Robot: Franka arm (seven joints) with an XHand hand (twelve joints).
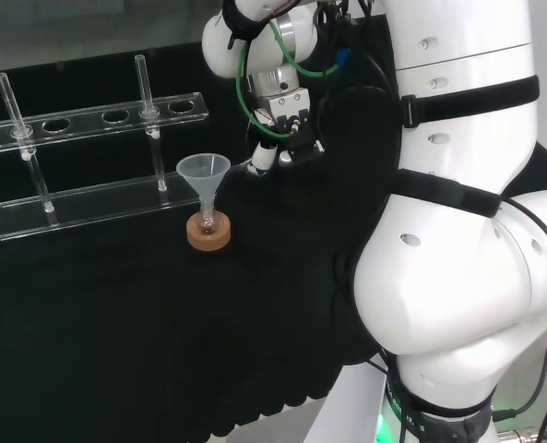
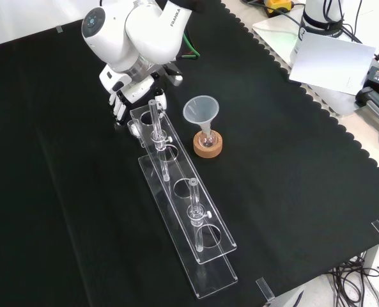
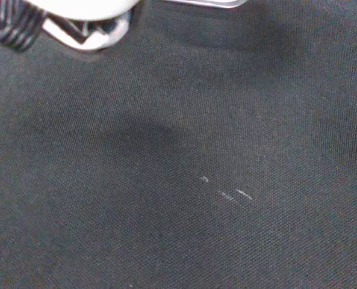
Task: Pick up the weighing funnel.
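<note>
- The black cloth [image 2: 291, 192] is the biggest thing you see. It covers the bench from side to side.
- Your arm [image 1: 457, 231] comes next. In the head view its fat white links stand at the right. In the front view it reaches down from the top.
- The clear rack [image 2: 184, 214] lies long on the cloth. In the front view it runs from just below the hand down toward the bottom. Two thin tubes [image 2: 155, 118] stand upright in it.
- The hand [image 2: 126, 93] is low over the cloth, at the top end of the rack in the front view. In the head view it is to the right of the funnel and farther back. You cannot tell from these views if it is apart or clamped on anything. In the wrist view a blurred white bit of it sits over bare cloth.
- The funnel [image 2: 201, 110] stands mouth up, just right of the rack in the front view. Its stem is in a small flask [image 2: 206, 135]. It is apart from the hand.
- The cork ring [image 2: 208, 148] sits flat under the flask.
- The weighing funnel [image 2: 134, 127] is a tiny clear piece (easy to miss). It is just beside the rack's top corner, right under the hand. You cannot tell if the hand touches it.
</note>
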